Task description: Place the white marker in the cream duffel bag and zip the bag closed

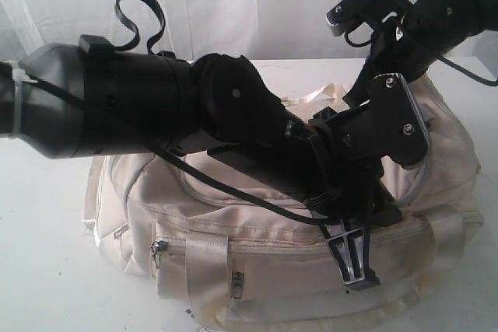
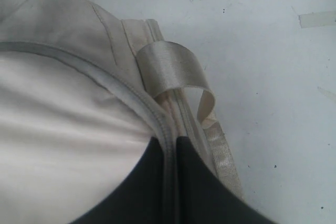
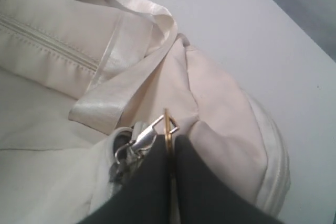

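Zipping looks under way: right tool (image 3: 170, 142) pinches a small gold zipper ring (image 3: 167, 124), left tool (image 2: 168, 142) pinches the cream fabric duffel bag (image 2: 52, 145); white marker unseen.

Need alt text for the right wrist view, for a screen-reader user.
The right gripper, shut, pinches a gold ring beside a silver zipper clasp on the cream duffel bag. A pale webbing handle lies across the bag, which sits on a white table.
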You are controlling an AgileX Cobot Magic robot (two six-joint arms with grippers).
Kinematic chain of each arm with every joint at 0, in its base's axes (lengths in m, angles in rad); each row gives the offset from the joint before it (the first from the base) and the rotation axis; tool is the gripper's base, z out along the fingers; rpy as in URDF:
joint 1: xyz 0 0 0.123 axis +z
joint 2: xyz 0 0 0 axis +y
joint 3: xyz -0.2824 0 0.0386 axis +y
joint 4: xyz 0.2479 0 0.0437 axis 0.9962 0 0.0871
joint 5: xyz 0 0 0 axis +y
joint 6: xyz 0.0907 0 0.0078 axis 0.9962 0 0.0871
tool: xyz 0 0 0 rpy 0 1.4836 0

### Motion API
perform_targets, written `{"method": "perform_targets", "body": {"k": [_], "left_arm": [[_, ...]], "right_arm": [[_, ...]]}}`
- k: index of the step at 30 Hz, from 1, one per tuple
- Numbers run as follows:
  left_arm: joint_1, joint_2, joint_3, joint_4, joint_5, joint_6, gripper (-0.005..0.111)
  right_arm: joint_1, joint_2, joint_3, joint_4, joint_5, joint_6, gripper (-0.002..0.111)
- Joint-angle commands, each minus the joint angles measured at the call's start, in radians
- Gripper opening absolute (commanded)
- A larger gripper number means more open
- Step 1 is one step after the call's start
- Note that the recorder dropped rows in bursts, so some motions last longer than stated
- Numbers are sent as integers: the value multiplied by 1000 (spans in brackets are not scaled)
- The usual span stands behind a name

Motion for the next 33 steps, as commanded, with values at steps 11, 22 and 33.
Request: {"method": "perform_targets", "body": {"k": [11,22,33], "left_arm": [[-15,-10,8,-20,64,-5,2],[-15,-11,8,-20,42,-28,40],[-13,-45,6,-20,-45,-58,43]], "right_arm": [[-12,-70,-4,90,75,41,6],[-12,-193,93,157,148,35,35],[-12,-365,211,198,112,43,35]]}}
